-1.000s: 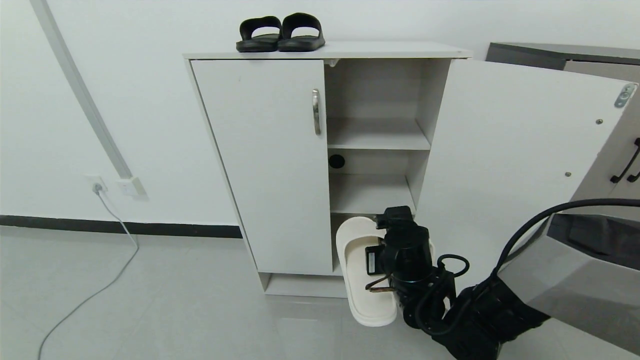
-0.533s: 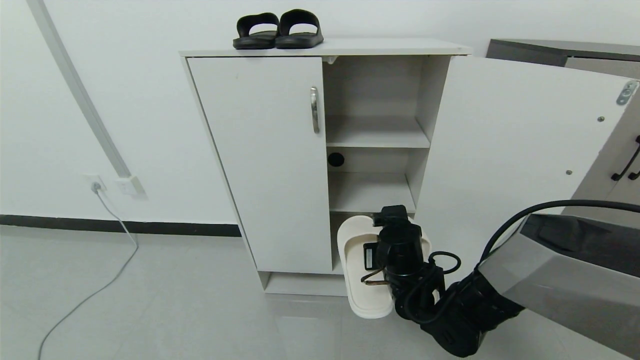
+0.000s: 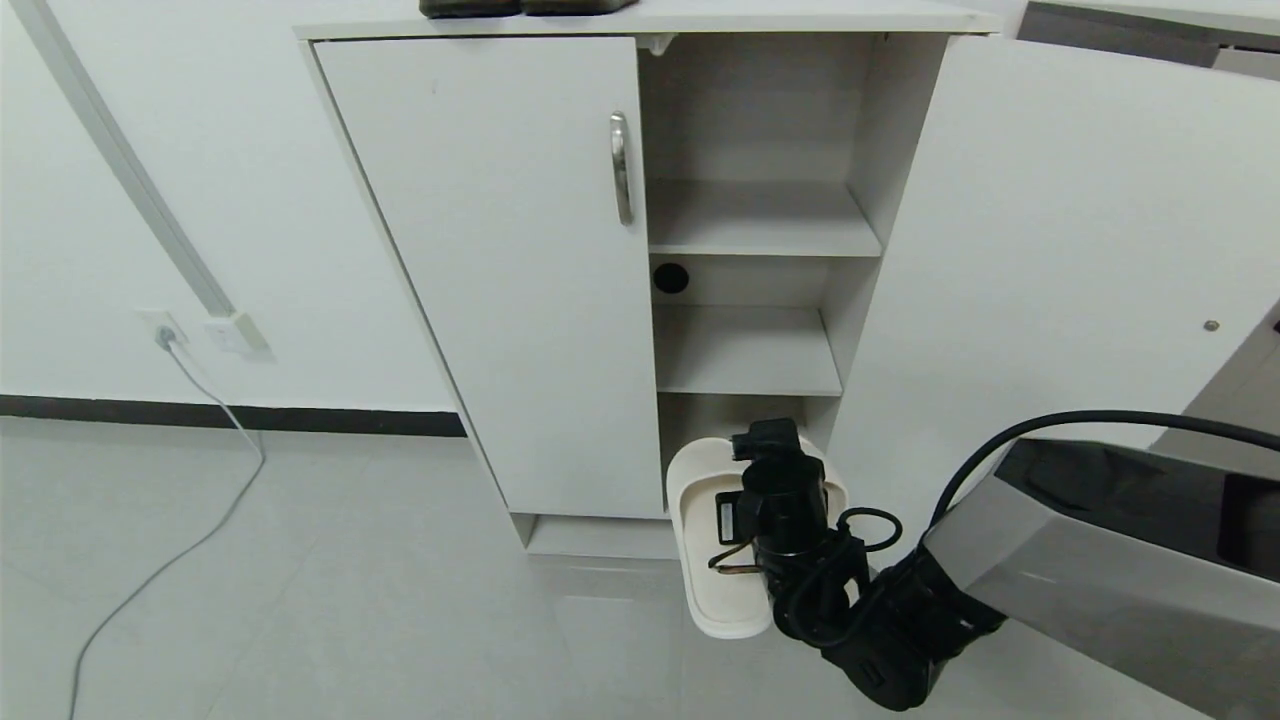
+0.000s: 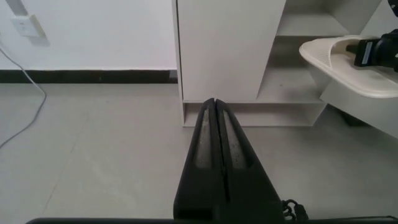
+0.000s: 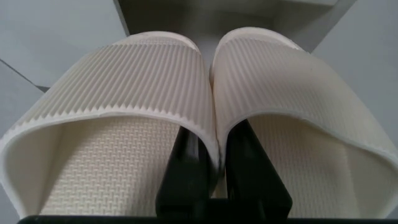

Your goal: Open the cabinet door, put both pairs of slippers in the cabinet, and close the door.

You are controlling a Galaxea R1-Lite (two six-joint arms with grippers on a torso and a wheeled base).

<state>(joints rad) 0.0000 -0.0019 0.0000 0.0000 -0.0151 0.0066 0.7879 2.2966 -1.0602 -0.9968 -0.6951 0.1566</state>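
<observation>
Bare indoor room, fitted out like a home entryway.
Noted: a white shoe cabinet point(image 3: 500, 270) with plain shelves point(image 3: 750, 225) against a white painted wall point(image 3: 80, 250), pale slippers point(image 3: 700, 585) at its lowest bay, a grey unit point(image 3: 1120, 22) beside it, grey tiled floor point(image 3: 300, 600), black skirting point(image 3: 230, 415), and surface trunking point(image 3: 120, 150) running down beside a wall socket point(image 3: 160, 328).

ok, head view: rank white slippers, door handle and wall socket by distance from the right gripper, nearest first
1. white slippers: clamped in the right gripper, low down.
2. handle: higher up, on the closed left door.
3. socket: on the wall, far off to the left.
</observation>
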